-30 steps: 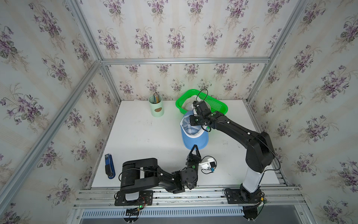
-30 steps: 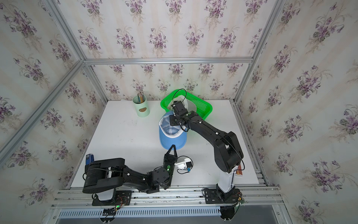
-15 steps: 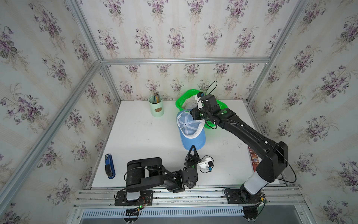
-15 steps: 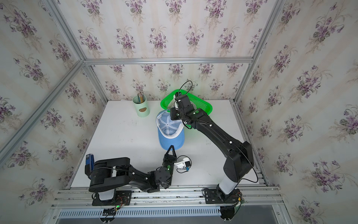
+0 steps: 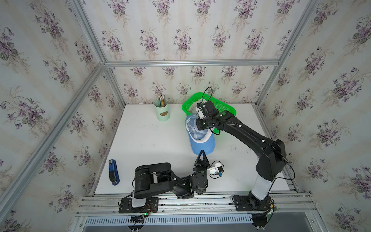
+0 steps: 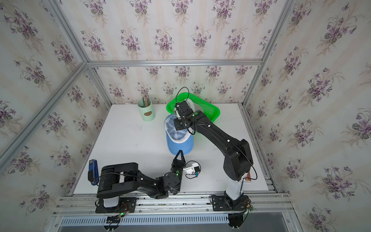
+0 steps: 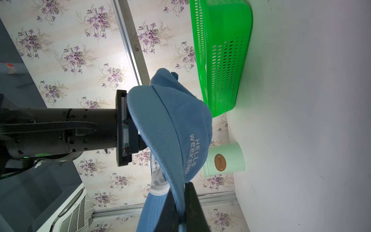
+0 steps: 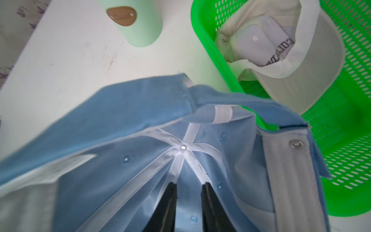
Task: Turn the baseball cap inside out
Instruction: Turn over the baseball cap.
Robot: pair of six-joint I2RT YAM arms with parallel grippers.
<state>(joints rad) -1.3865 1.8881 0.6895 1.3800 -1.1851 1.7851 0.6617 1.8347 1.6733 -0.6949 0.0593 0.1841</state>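
Cap (image 5: 199, 135) looks light and floppy, brim (image 7: 152, 130) stiff. My left gripper (image 7: 181, 200) pinches the brim. The right gripper (image 8: 189, 184) sits narrowly parted inside the crown (image 8: 140, 160), gripping nothing.

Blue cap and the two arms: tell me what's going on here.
The left pincer is shut on the brim of the blue cap, holding it with its opening upward. The right pincer reaches down inside the crown, jaws slightly apart, near the centre where the white seams meet. The crown is not yet turned out.
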